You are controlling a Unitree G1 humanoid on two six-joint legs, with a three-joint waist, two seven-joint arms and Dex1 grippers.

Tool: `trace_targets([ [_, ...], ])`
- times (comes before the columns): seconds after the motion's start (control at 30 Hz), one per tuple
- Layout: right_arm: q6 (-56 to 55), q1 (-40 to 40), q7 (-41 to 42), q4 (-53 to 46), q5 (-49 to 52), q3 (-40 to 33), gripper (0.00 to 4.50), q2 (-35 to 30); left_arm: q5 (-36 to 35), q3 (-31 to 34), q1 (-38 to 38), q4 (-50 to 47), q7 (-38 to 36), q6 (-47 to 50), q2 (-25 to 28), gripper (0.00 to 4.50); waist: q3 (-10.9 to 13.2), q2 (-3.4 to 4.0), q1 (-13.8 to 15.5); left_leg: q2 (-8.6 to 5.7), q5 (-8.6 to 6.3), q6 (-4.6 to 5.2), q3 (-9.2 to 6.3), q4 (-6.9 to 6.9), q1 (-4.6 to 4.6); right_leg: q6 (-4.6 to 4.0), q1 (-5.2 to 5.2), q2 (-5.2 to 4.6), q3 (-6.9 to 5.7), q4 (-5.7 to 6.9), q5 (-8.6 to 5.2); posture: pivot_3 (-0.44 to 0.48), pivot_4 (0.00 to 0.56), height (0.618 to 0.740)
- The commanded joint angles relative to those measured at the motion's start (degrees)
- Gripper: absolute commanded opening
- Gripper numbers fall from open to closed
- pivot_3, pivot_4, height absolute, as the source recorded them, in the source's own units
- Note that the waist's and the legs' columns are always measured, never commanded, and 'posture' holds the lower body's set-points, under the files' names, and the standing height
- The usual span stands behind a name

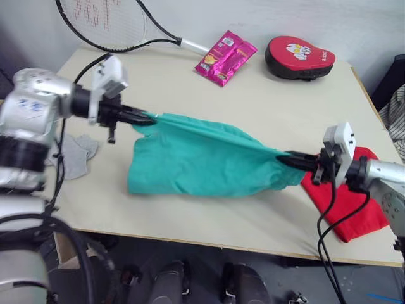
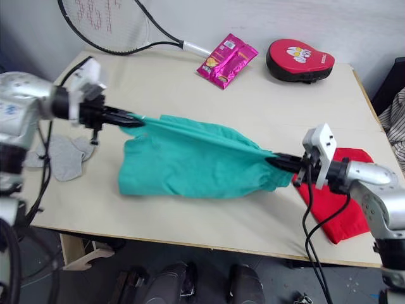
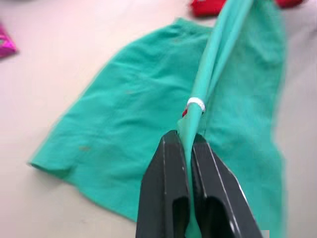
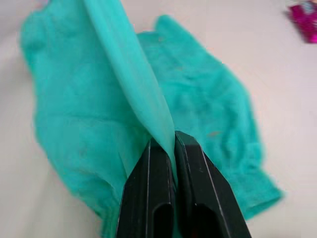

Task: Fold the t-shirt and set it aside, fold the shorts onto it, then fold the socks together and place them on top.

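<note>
Thin teal-green cloth shorts (image 1: 202, 161), limp and light, sag between left gripper (image 1: 147, 118) and right gripper (image 1: 286, 158); both jaws pinch the edge. Hold corners taut.

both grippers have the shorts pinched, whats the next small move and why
Probably carry the held edge over to fold the shorts in half. The left gripper and right gripper each pinch an end of one edge, stretched taut above the table; the folded t-shirt lies aside.
</note>
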Motion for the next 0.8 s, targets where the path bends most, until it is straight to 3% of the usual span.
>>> trace_targets([
  [0.03,-1.38,-6.17,-5.06,8.08,-7.94,2.57,0.00,3.10,6.63,2.60,-6.78,17.40,9.38,-13.47,-4.39,0.01,-0.03,-0.04,-0.23,0.00,0.02,0.04,0.01,0.10,-0.34,0.03,-0.33,0.00,0.04,0.16,0.02,0.000,0.150,0.740],
  [0.07,-1.37,-8.25,-6.95,9.88,-9.46,2.99,0.00,4.45,7.26,3.42,-7.85,20.86,11.52,-16.45,-6.16,0.01,-0.02,-0.05,-0.52,-0.01,0.10,0.11,0.08,0.24,-0.81,0.08,-0.74,0.02,0.07,0.35,0.05,0.000,0.150,0.740],
  [0.27,-4.35,-13.64,-8.53,16.26,-15.82,5.55,0.00,9.40,11.98,5.45,-9.71,31.30,19.17,-21.86,-11.88,0.01,-0.02,-0.05,-1.51,-0.10,0.11,0.18,-0.09,0.38,-1.52,0.19,-1.07,-0.03,-0.88,0.15,0.01,0.000,0.150,0.740],
  [0.47,-8.24,-13.68,-10.23,20.73,-20.62,6.73,0.00,13.13,13.59,9.20,-7.51,34.06,24.52,-21.73,-13.99,0.01,-0.01,-0.05,-1.58,-0.14,0.20,0.32,-0.14,0.66,-1.52,0.31,-1.06,-0.07,-0.80,0.55,0.08,0.000,0.150,0.740],
  [0.53,-10.01,-13.53,-12.56,21.58,-21.19,5.13,0.00,14.44,12.03,12.59,-6.71,33.86,27.41,-24.46,-14.76,0.43,-0.01,-0.05,-1.63,-0.24,0.28,0.41,-0.15,0.72,-1.48,0.35,-1.06,-0.24,-0.77,0.72,0.11,0.000,0.150,0.740],
  [0.67,-12.98,-12.98,-15.17,21.18,-21.88,2.41,1.09,15.22,11.57,17.19,-5.65,33.56,32.40,-27.14,-14.24,1.47,-0.01,-0.06,-1.50,-0.44,0.36,0.48,-0.25,0.77,-1.48,0.36,-1.08,-0.58,-0.85,0.99,0.12,0.000,0.150,0.740],
  [0.8,-17.83,-12.03,-15.42,18.84,-21.01,-1.40,2.52,14.73,10.14,21.92,-4.55,33.20,35.11,-28.09,-11.65,2.71,-0.01,-0.06,-1.59,-0.50,0.37,0.50,-0.26,0.75,-1.49,0.37,-1.08,-0.60,-0.90,0.98,0.12,0.000,0.150,0.740],
])
